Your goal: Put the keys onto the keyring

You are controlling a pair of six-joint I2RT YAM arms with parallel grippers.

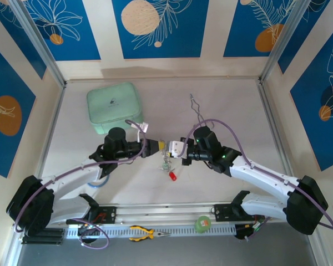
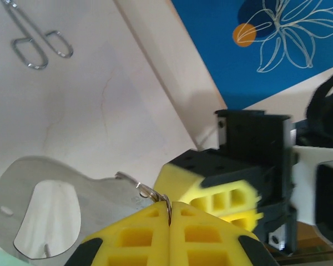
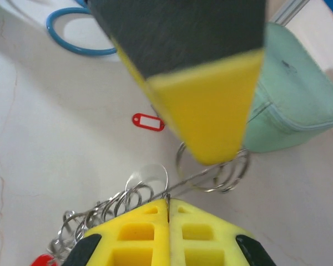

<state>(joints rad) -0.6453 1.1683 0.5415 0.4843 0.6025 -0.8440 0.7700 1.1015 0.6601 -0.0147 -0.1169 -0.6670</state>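
Over the table's middle my two grippers meet tip to tip. My left gripper (image 1: 157, 146) (image 2: 170, 209) is shut on a small split ring (image 2: 150, 192) that hooks into the flat grey keyring (image 2: 100, 194), which stretches away to the lower left. My right gripper (image 1: 176, 149) (image 3: 167, 204) is shut on a thin metal wire (image 3: 202, 176) carrying several split rings (image 3: 108, 208) of the keys. The keys (image 1: 165, 162) dangle between the grippers, with a red tag (image 1: 172, 175) lowest. Another red tag (image 3: 149, 122) appears below on the table.
A mint green case (image 1: 114, 105) (image 3: 299, 100) sits at the back left. Thin silver tongs (image 1: 197, 108) (image 2: 36, 41) lie behind the right arm. A pale blue ring (image 3: 77, 39) lies beside the left arm. Yellow-handled pliers (image 1: 147, 234) and a green disc (image 1: 202, 224) rest on the front rail.
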